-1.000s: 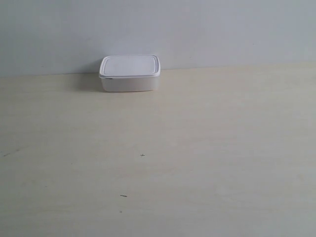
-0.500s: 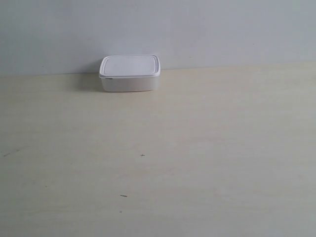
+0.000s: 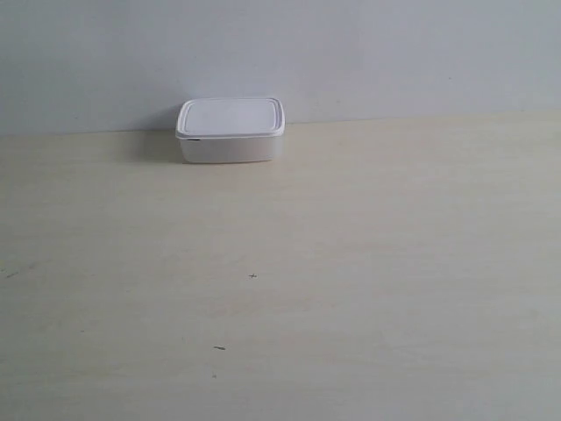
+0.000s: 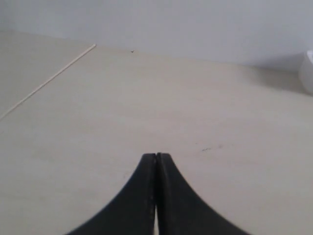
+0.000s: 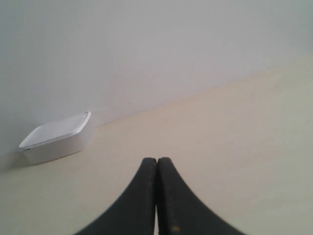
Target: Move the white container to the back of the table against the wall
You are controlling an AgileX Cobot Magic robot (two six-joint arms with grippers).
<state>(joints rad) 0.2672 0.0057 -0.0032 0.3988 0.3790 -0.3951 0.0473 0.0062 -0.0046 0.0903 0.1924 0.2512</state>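
The box [image 3: 230, 130] sits at the far back of the bench [image 3: 368, 263], at the foot of the wall [image 3: 368, 53], left of centre in the exterior view. Its long side faces the camera and its lid [image 3: 230, 117] is on, rimmed and lying flat. Its back edge meets the line where bench and wall join, but I cannot tell whether it actually touches the wall. A soft shadow [image 3: 162, 147] falls on the bench just beside it, on the exterior view's left. A small dark slit [image 3: 193, 139] shows under the lid rim at one front corner; it is too small to read as anything. Out on the open bench, well apart from the box, there is a tiny cross-shaped mark [image 3: 252, 275] and a short dark dash [image 3: 219, 347] nearer the camera. My left jaws are closed, the two black tips pressed together over bare bench, and only a sliver of the box [image 4: 308, 71] shows at the edge of the left wrist view. A thin pale line [image 4: 49, 81] runs across the bench there. My right jaws are closed the same way, tip to tip, with the box [image 5: 56, 137] well apart from them beneath the wall.
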